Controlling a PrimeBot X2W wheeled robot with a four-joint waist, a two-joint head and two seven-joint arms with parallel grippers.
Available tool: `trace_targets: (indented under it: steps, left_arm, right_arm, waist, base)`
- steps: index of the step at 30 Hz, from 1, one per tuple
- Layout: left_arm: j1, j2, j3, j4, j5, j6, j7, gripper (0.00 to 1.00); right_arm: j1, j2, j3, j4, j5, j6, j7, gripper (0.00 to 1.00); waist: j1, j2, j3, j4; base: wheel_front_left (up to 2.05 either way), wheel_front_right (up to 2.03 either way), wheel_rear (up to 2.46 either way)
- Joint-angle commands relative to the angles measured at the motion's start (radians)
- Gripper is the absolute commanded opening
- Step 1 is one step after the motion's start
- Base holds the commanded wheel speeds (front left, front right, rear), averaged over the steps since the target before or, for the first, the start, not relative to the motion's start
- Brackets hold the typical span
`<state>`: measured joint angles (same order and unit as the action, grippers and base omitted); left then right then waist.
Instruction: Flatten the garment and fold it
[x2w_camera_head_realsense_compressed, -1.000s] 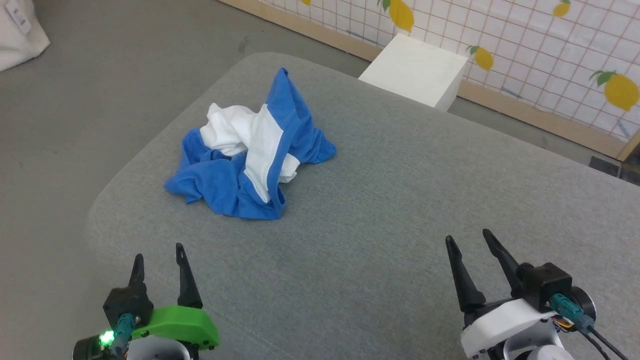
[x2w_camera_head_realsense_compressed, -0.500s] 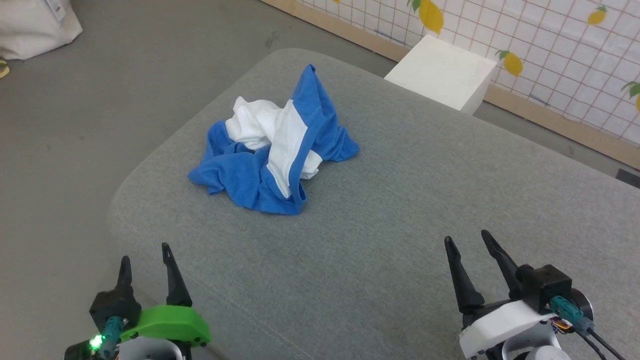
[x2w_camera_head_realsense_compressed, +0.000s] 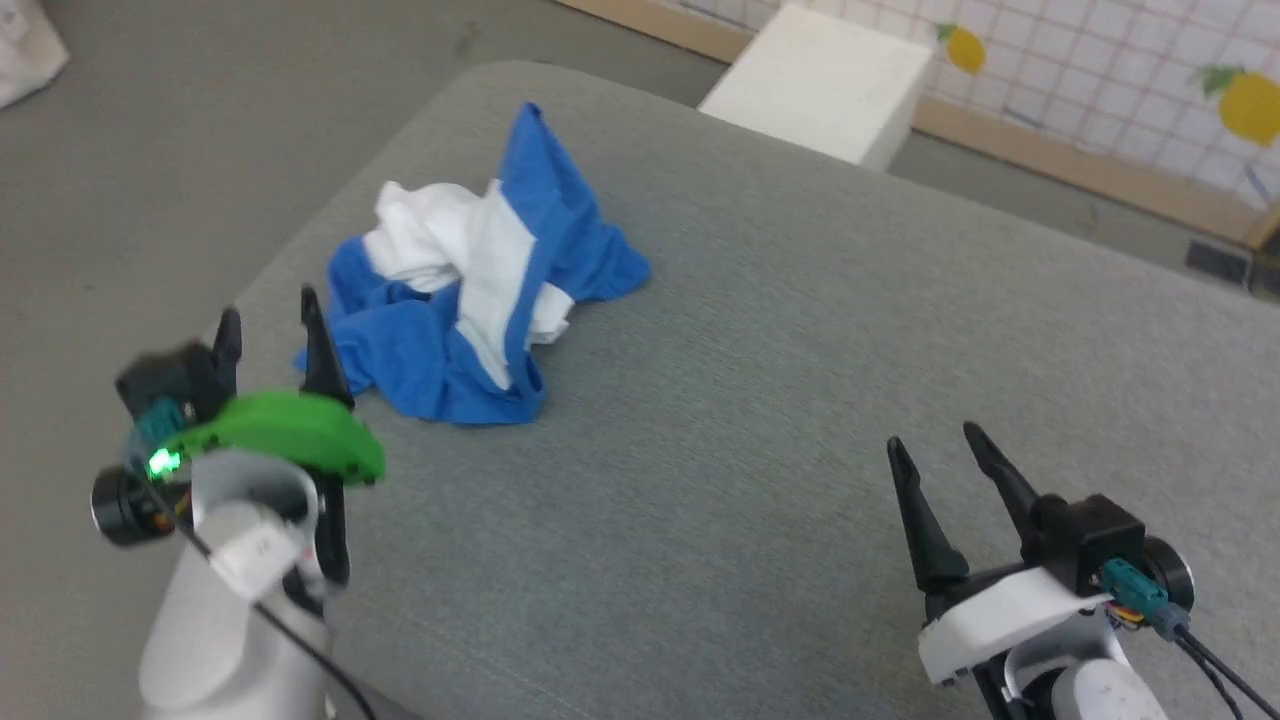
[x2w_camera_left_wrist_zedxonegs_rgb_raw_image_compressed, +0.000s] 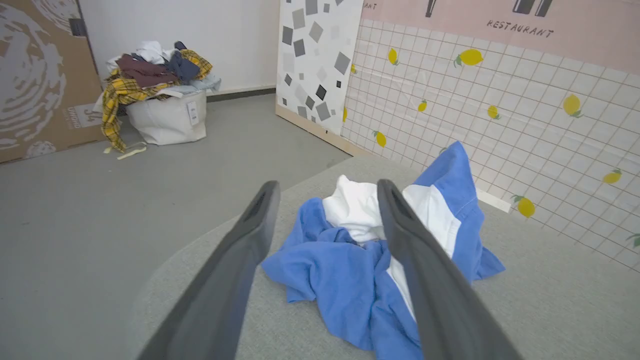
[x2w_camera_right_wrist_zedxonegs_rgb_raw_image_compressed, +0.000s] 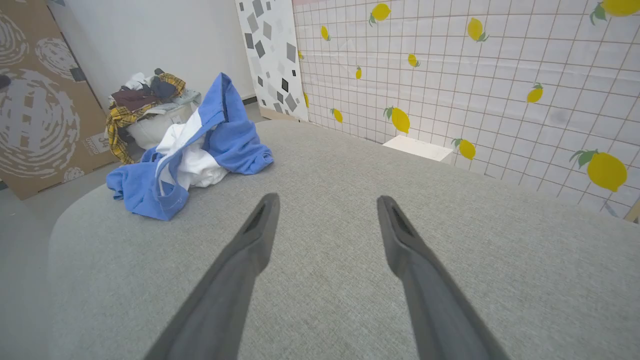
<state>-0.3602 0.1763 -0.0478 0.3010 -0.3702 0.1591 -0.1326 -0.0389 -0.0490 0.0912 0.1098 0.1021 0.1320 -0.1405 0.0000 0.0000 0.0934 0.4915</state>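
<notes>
Garment (x2w_camera_head_realsense_compressed: 430, 350) lies crumpled on the far left of the counter (x2w_camera_head_realsense_compressed: 760, 400). The left hand (x2w_camera_head_realsense_compressed: 269, 306) has reached up beside its near edge, spread wide, holding nothing. The right hand (x2w_camera_head_realsense_compressed: 931, 437) waits well apart, spread and empty. A first grab to flatten it looks close.

Crumpled garment (x2w_camera_head_realsense_compressed: 420, 350) on the grey cushion (x2w_camera_head_realsense_compressed: 760, 400); left claw (x2w_camera_head_realsense_compressed: 268, 305) spread just beside it, right claw (x2w_camera_head_realsense_compressed: 931, 437) spread, well apart
</notes>
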Motion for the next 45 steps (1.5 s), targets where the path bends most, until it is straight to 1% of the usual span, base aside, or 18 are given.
trace_targets:
  steps: [1, 5, 9, 12, 16, 21, 24, 27, 28, 29, 30, 31, 34, 38, 40, 45]
  left_arm:
    - [-0.055, 0.005, 0.001, 0.028, -0.020, -0.008, 0.017, 1.00]
    - [-0.188, 0.005, 0.014, 0.124, -0.067, -0.030, 0.078, 1.00]
    - [-0.320, 0.022, 0.022, 0.240, -0.104, -0.052, 0.156, 1.00]
    - [-0.394, 0.041, 0.032, 0.321, -0.121, -0.045, 0.224, 1.00]
    - [-0.456, 0.075, 0.050, 0.417, -0.139, -0.013, 0.321, 1.00]
    - [-0.452, 0.129, 0.074, 0.506, -0.154, 0.052, 0.459, 1.00]
    - [-0.419, 0.162, 0.087, 0.535, -0.164, 0.080, 0.529, 1.00]
    - [-0.374, 0.176, 0.099, 0.546, -0.181, 0.090, 0.585, 1.00]
    - [-0.357, 0.179, 0.101, 0.547, -0.189, 0.089, 0.608, 0.95]
    - [-0.346, 0.183, 0.102, 0.544, -0.193, 0.088, 0.622, 0.45]
    - [-0.332, 0.191, 0.101, 0.536, -0.194, 0.084, 0.631, 0.18]
    - [-0.323, 0.199, 0.099, 0.524, -0.191, 0.081, 0.628, 0.00]
    - [-0.304, 0.234, 0.102, 0.462, -0.169, 0.081, 0.563, 0.00]
    - [-0.284, 0.288, 0.100, 0.340, -0.106, 0.094, 0.393, 0.00]
    - [-0.281, 0.309, 0.098, 0.270, -0.079, 0.094, 0.311, 0.00]
    - [-0.311, 0.335, 0.065, 0.119, -0.013, 0.082, 0.169, 0.00]
  right_arm:
    - [-0.023, -0.001, 0.000, -0.014, -0.014, -0.001, 0.007, 1.00]
    - [-0.047, -0.001, 0.000, -0.042, -0.035, -0.001, 0.024, 1.00]
    - [-0.071, -0.002, 0.000, -0.065, -0.056, -0.001, 0.035, 1.00]
    - [-0.088, -0.002, -0.002, -0.076, -0.061, -0.001, 0.037, 1.00]
    - [-0.112, -0.003, -0.002, -0.086, -0.060, -0.001, 0.032, 1.00]
    - [-0.131, -0.002, 0.000, -0.084, -0.053, -0.001, 0.017, 1.00]
    - [-0.135, -0.002, -0.002, -0.074, -0.049, -0.001, 0.005, 1.00]
    - [-0.134, -0.002, -0.007, -0.060, -0.047, -0.001, -0.003, 1.00]
    - [-0.134, -0.002, -0.009, -0.053, -0.045, -0.001, -0.006, 1.00]
    - [-0.134, -0.002, -0.009, -0.047, -0.043, -0.001, -0.009, 1.00]
    - [-0.135, -0.002, -0.008, -0.040, -0.040, -0.001, -0.013, 1.00]
    - [-0.135, -0.002, -0.008, -0.035, -0.039, -0.001, -0.017, 1.00]
    - [-0.132, -0.002, -0.007, -0.017, -0.033, -0.001, -0.024, 1.00]
    - [-0.113, -0.001, -0.007, 0.013, -0.012, -0.001, -0.038, 1.00]
    - [-0.098, -0.001, -0.007, 0.027, 0.001, -0.001, -0.043, 1.00]
    - [-0.051, -0.001, -0.017, 0.053, 0.026, -0.001, -0.053, 1.00]
  waist:
    - [0.0000, 0.0000, 0.104, -0.104]
    - [0.0000, 0.0000, 0.186, -0.179]
    - [0.0000, 0.0000, 0.266, -0.244]
    - [0.0000, 0.0000, 0.317, -0.291]
    - [0.0000, 0.0000, 0.373, -0.345]
    - [0.0000, 0.0000, 0.409, -0.396]
    - [0.0000, 0.0000, 0.418, -0.409]
    - [0.0000, 0.0000, 0.411, -0.408]
    - [0.0000, 0.0000, 0.402, -0.405]
    - [0.0000, 0.0000, 0.394, -0.402]
    - [0.0000, 0.0000, 0.381, -0.397]
    - [0.0000, 0.0000, 0.366, -0.392]
    - [0.0000, 0.0000, 0.313, -0.375]
    - [0.0000, 0.0000, 0.212, -0.353]
    - [0.0000, 0.0000, 0.162, -0.348]
    - [0.0000, 0.0000, 0.053, -0.344]
  base:
    - [0.00, 0.00, 0.00]
    - [0.00, 0.00, 0.00]
    - [0.00, 0.00, 0.00]
    - [0.00, 0.00, 0.00]
    - [0.00, 0.00, 0.00]
    - [0.00, 0.00, 0.00]
    - [0.00, 0.00, 0.00]
    - [0.00, 0.00, 0.00]
    - [0.00, 0.00, 0.00]
    - [0.00, 0.00, 0.00]
    - [0.00, 0.00, 0.00]
    - [0.00, 0.00, 0.00]
    - [0.00, 0.00, 0.00]
    - [0.00, 0.00, 0.00]
    - [0.00, 0.00, 0.00]
    - [0.00, 0.00, 0.00]
